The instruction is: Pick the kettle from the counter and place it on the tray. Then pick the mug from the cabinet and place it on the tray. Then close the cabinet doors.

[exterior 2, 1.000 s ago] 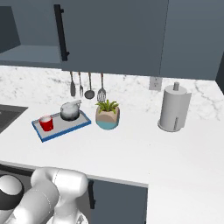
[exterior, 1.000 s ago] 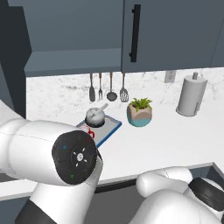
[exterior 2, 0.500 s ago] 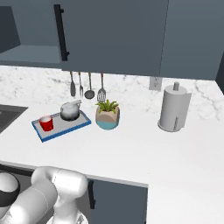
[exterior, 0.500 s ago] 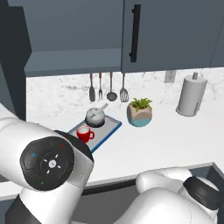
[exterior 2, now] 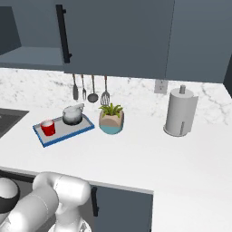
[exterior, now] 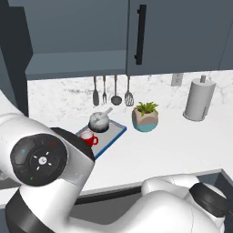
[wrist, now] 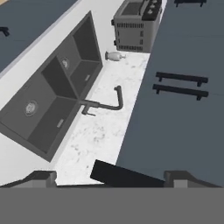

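Observation:
The grey kettle (exterior: 101,121) (exterior 2: 72,114) and the red mug (exterior: 87,137) (exterior 2: 47,127) both stand on the blue-rimmed tray (exterior: 113,135) (exterior 2: 68,132) on the marble counter (exterior: 182,141). The cabinet (exterior: 77,63) above is open on its left side, showing a bare shelf. Its right door (exterior: 177,36) is shut, and a dark panel (exterior: 11,59) at the left edge looks like the other door swung out. In the hand view my gripper (wrist: 111,178) is open, its fingertips (wrist: 41,177) wide apart, with a dark flat edge (wrist: 127,174) between them. I cannot tell what that edge is.
A teal-and-tan plant pot (exterior: 145,117) stands right of the tray, a paper-towel holder (exterior: 199,99) farther right, and utensils (exterior: 111,91) hang on the wall. The hand view looks over the dark sink (wrist: 57,87), its faucet (wrist: 105,103), a toaster (wrist: 133,22) and cabinet fronts with bar handles (wrist: 181,83).
In the left base view my arm's elbow has swung left, uncovering the red mug on the tray. Kettle, mug and tray have not moved.

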Motion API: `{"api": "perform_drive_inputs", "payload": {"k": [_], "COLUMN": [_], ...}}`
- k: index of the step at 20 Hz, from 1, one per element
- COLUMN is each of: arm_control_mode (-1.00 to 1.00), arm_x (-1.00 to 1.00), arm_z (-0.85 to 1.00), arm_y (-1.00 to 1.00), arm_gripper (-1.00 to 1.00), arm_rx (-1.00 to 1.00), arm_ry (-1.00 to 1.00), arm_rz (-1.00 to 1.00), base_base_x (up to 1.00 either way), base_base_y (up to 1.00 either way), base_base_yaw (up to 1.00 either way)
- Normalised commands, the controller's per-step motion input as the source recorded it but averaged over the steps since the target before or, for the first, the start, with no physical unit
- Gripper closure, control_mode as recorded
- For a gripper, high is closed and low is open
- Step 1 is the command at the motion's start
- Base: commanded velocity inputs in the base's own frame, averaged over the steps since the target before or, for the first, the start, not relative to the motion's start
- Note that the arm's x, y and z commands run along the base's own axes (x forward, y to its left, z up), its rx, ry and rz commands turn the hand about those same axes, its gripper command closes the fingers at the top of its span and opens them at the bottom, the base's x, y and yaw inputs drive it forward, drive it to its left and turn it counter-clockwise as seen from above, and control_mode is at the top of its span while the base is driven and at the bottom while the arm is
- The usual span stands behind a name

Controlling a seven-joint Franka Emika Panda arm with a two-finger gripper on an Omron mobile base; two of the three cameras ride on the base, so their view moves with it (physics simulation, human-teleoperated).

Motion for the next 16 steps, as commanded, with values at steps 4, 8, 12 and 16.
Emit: {"api": "perform_drive_inputs", "payload": {"k": [4,8,12,16], "arm_control_mode": [-1.00,-1.00,-1.00,-1.00], "arm_x": [0.47,0.38,0.29,0.28], "arm_z": [0.00,-0.01,0.00,0.00], "arm_y": [-0.16,-0.44,-0.74,-0.86], "arm_gripper": [-1.00,-1.00,-1.00,-1.00], "arm_rx": [0.01,0.00,0.00,0.00], "arm_ry": [0.00,0.00,0.02,0.05], "arm_rz": [-0.02,-0.05,-0.13,-0.18], "base_base_x": [0.00,0.00,0.00,0.00], "base_base_y": [0.00,0.00,0.00,0.00], "base_base_yaw": [0.00,0.00,0.00,0.00]}}
